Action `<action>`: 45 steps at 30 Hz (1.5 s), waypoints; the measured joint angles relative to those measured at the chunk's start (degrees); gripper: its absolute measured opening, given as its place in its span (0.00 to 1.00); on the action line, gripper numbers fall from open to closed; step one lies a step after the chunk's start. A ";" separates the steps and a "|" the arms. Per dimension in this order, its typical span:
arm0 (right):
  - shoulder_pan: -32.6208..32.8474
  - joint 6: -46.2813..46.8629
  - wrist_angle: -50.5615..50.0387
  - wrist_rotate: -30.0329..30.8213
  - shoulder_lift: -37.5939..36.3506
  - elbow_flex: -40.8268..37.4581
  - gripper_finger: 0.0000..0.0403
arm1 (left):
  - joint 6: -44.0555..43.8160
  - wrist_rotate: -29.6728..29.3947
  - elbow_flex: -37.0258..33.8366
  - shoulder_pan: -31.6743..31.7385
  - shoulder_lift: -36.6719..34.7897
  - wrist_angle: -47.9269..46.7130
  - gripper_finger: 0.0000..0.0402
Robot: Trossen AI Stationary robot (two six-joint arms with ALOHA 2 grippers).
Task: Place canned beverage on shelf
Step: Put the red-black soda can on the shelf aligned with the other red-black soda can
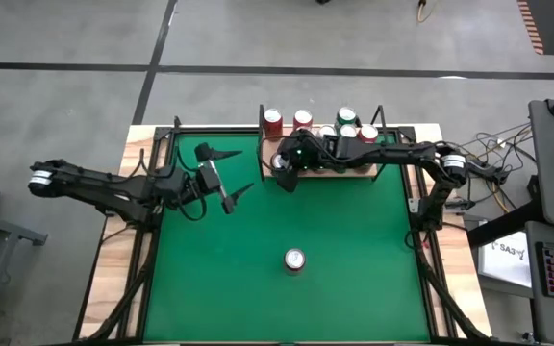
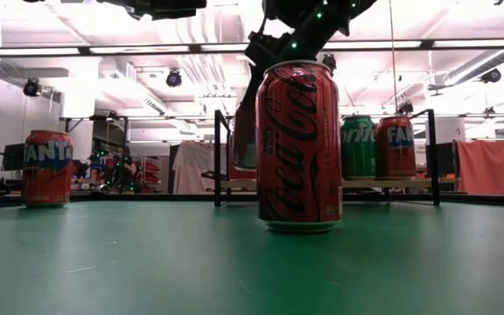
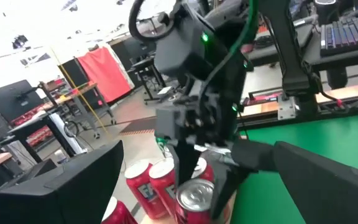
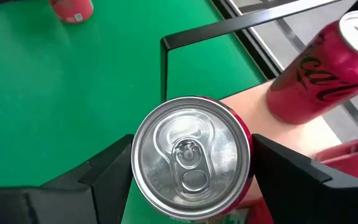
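Observation:
My right gripper (image 4: 191, 186) is shut on a red can (image 4: 191, 155) with a silver top, at the left end of the shelf (image 4: 257, 106), a tan board with black uprights (image 1: 263, 120). The left wrist view shows the same can (image 3: 194, 196) between the right gripper's fingers. Whether its base rests on the board is hidden. My left gripper (image 1: 227, 175) hovers open over the table's left part, pointing at the shelf and holding nothing. A Coca-Cola can (image 1: 294, 259) stands upright on the green table, toward the near edge. My right gripper pinches the can's side wall just under the top rim (image 4: 246, 144), one finger (image 4: 104, 177) on each side. The fingers come slanting down from the table's right. The can is tilted in the hold, its top slanting.
Several cans stand on the shelf: red ones (image 1: 273, 120) (image 1: 303, 118), a green one (image 1: 346, 117), and a pink-red one (image 4: 328, 68) beside the held can. A Fanta can (image 2: 46, 166) stands on the table at far left. Green felt (image 1: 354, 240) lies bare around the Coca-Cola can.

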 joint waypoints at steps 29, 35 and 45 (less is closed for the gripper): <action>-2.42 0.71 -1.20 0.05 3.51 2.68 0.70 | 1.41 -0.18 0.02 0.37 0.30 1.17 0.99; -2.42 0.71 -1.20 0.05 3.51 2.61 0.70 | 0.99 -0.17 0.02 0.37 0.30 2.30 0.99; -2.52 0.48 -1.06 0.10 3.51 2.59 0.80 | 0.76 -0.17 0.04 0.37 0.30 3.66 0.99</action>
